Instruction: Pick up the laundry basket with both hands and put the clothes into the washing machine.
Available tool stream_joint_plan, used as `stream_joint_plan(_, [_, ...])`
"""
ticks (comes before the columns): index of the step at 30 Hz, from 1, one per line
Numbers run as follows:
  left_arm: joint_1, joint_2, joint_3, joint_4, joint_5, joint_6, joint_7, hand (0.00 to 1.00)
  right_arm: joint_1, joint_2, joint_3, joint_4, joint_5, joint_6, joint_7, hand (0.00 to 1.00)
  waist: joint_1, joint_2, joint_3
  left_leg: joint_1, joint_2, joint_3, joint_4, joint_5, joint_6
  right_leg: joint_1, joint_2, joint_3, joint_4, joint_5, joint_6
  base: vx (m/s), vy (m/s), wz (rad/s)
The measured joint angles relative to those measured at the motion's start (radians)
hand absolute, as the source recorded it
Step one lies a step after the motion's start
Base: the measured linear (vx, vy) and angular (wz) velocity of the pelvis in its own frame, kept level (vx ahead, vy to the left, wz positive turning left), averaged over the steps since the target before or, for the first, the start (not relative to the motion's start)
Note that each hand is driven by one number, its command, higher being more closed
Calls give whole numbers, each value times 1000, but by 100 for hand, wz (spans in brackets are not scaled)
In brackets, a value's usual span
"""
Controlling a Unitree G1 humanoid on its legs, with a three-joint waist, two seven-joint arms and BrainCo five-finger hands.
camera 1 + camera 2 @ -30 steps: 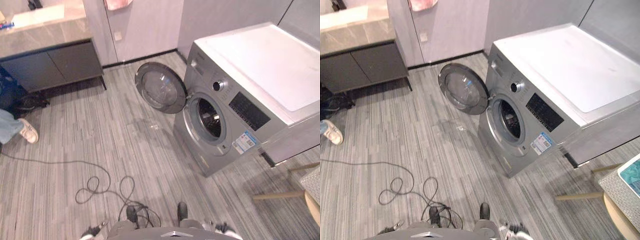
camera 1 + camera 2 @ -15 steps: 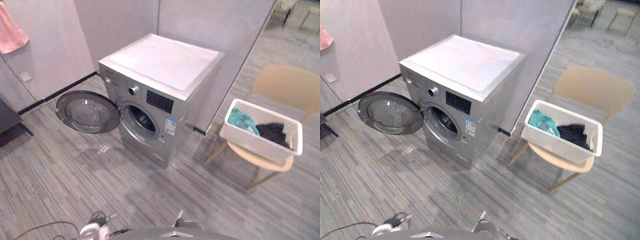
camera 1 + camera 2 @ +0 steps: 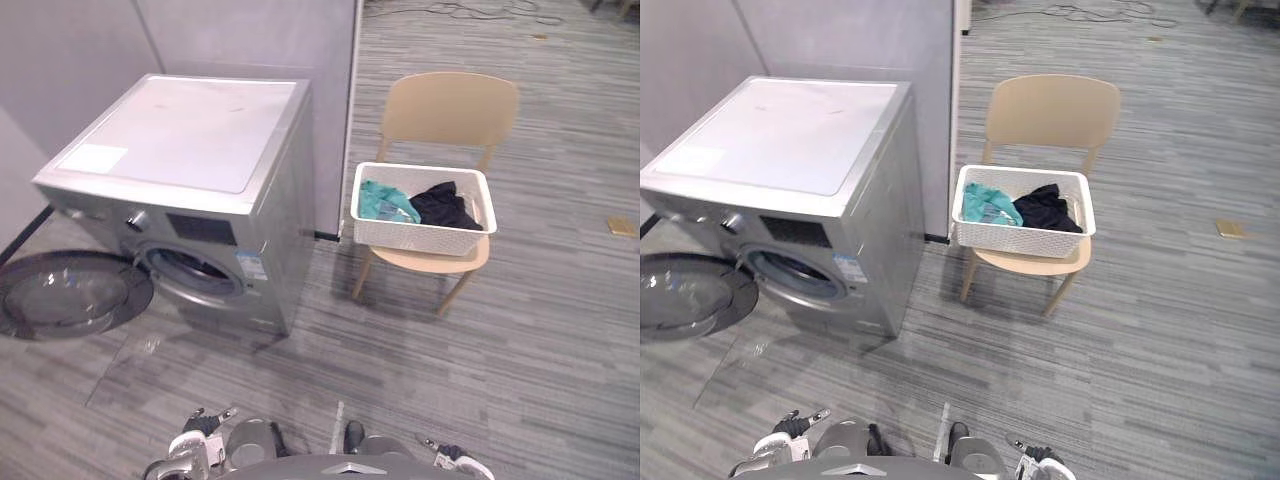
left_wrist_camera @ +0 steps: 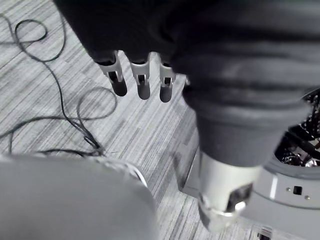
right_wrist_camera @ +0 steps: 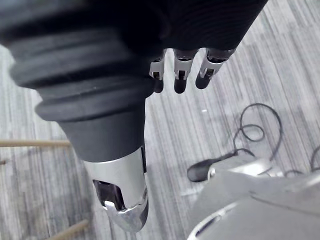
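Left eye view: the white laundry basket (image 3: 415, 236), holding teal and black clothes (image 3: 443, 206), sits on a beige chair (image 3: 450, 105) beside the washing machine (image 3: 190, 140). A partition (image 3: 330, 100) stands behind the washer, and the machine's door (image 3: 70, 293) is open.
Left wrist view: the left robot hand (image 4: 143, 82) is straight-fingered and empty.
Right wrist view: the right robot hand (image 5: 180, 75) is likewise.

Woven plastic basket (image 3: 416, 236) (matt), brushed metal washer (image 3: 190, 165)

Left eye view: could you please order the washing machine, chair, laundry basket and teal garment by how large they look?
1. washing machine
2. chair, though the basket covers part of its seat
3. laundry basket
4. teal garment
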Motion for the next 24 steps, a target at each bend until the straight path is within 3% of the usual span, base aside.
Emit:
stream_joint_plan(3, [26, -33, 102, -2, -1, -5, -1, 0, 0, 8, 43, -60, -17, 0, 3, 0, 26, 5, -2, -28, -58, -84, -248, 92, -49, 12, 3, 103, -25, -10, 14, 197, 131, -114])
stream_joint_plan(4, [56, -37, 138, 29, 0, -3, -3, 0, -14, 3, 83, -78, -45, -3, 16, 0, 46, 10, -14, -25, -75, -125, -230, 139, -33, 18, 14, 197, -48, -12, 16, 209, 158, -144])
stream_joint_plan(5, [62, -38, 151, 37, 0, -1, -3, 0, -19, 4, 93, -80, -49, -3, 19, 0, 48, 19, -23, -26, -80, -132, -220, 134, -22, 24, 14, 213, -53, -12, 16, 377, 282, -153])
stream_joint_plan(6, [89, -43, 188, 44, 17, 11, -6, 0, -43, 15, 124, -88, -58, -2, 34, 0, 53, 5, -29, -30, -92, -125, -184, 104, 20, 10, 10, 250, -7, -32, 54, 303, 249, -104])
stream_joint_plan(7, [112, -40, 232, 44, 41, 17, -11, 0, -23, 46, 145, -122, -67, -3, 41, 0, 54, -33, -47, -13, -112, -83, -168, 79, 49, -50, -18, 277, 146, -92, 123, 377, 286, -99])
stream_joint_plan(8, [122, -32, 235, 45, 52, 20, -14, 0, -15, 61, 152, -127, -73, -9, 43, 0, 56, -51, -57, 2, -125, -64, -167, 62, 51, -83, -31, 285, 237, -132, 142, 304, 187, -68])
stream_joint_plan(9, [131, -22, 213, 45, 77, 26, -18, 0, -1, 82, 157, -128, -77, -15, 44, 0, 55, -74, -69, 44, -149, -37, -168, 29, 56, -154, -44, 294, 464, -171, 181, 338, 142, -40])
stream_joint_plan(10, [142, -10, 172, 42, 93, 29, -19, 0, 15, 88, 157, -133, -85, -18, 45, 0, 47, -81, -71, 99, -167, -19, -170, 5, 55, -216, -45, 292, 710, -143, 274, 333, 123, -31])
stream_joint_plan(11, [146, -6, 151, 39, 99, 29, -19, 0, 24, 86, 159, -137, -91, -21, 46, 0, 39, -79, -69, 124, -175, -15, -172, -4, 60, -235, -47, 288, 813, -116, 318, 340, 89, -8])
stream_joint_plan(12, [145, 4, 106, 26, 101, 29, -18, 0, 40, 82, 152, -157, -88, -25, 50, 0, 27, -76, -69, 176, -185, -17, -173, -17, 75, -272, -50, 263, 970, -72, 328, 352, 51, 7])
stream_joint_plan(13, [132, 7, 83, -4, 99, 28, -17, 0, 39, 71, 144, -157, -90, -30, 59, 0, 11, -78, -66, 219, -193, -25, -187, -22, 79, -304, -78, 205, 1050, -76, 302, 413, 29, 19])
stream_joint_plan(15, [88, 9, 61, -26, 87, 25, -13, 0, 41, 60, 117, -154, -91, -32, 62, 0, -1, -75, -63, 266, -194, -50, -224, -20, 77, -333, -139, 103, 1037, -113, 221, 321, -11, 31])
stream_joint_plan(16, [44, 2, 56, -46, 73, 19, -7, 0, 47, 58, 75, -149, -90, -30, 61, 0, -3, -75, -62, 299, -193, -71, -256, -15, 68, -347, -195, 37, 960, -137, 179, 244, -34, 41])
stream_joint_plan(18, [-20, -20, 34, -70, 45, 30, 18, 0, 69, 65, 5, -145, -88, -21, 55, 0, -7, -68, -53, 364, -178, -105, -316, -3, 46, -326, -251, -17, 690, -150, 154, 309, -87, 42])
stream_joint_plan(19, [-20, -24, 35, -54, 38, 40, 27, 0, 73, 69, -7, -145, -87, -19, 55, 0, -15, -64, -52, 378, -169, -115, -329, -3, 36, -318, -252, -7, 600, -140, 149, 410, -233, 54])
stream_joint_plan(20, [-4, -28, 31, -55, 38, 34, 42, 0, 86, 79, -26, -146, -86, -14, 54, 0, -24, -64, -50, 391, -147, -146, -339, -16, 9, -298, -250, 33, 380, -77, 152, 393, -333, 67])
stream_joint_plan(21, [-3, -14, 31, -56, 38, 31, 47, 0, 102, 90, -42, -144, -82, -10, 52, 0, -18, -69, -50, 392, -137, -170, -336, -27, -10, -278, -251, 74, 273, -22, 160, 391, -382, 76])
stream_joint_plan(23, [14, 19, 44, -69, 40, 28, 46, 0, 126, 110, -52, -122, -79, 1, 43, 0, -17, -104, -48, 406, -134, -220, -326, -61, -59, -245, -275, 117, 193, 80, 176, 302, -460, 80])
stream_joint_plan(24, [29, 10, 78, -68, 40, 26, 50, 0, 129, 97, -55, -106, -78, 12, 41, 0, -20, -89, -36, 431, -89, -242, -316, -86, -87, -234, -256, 77, 257, 82, 232, 280, -497, 70])
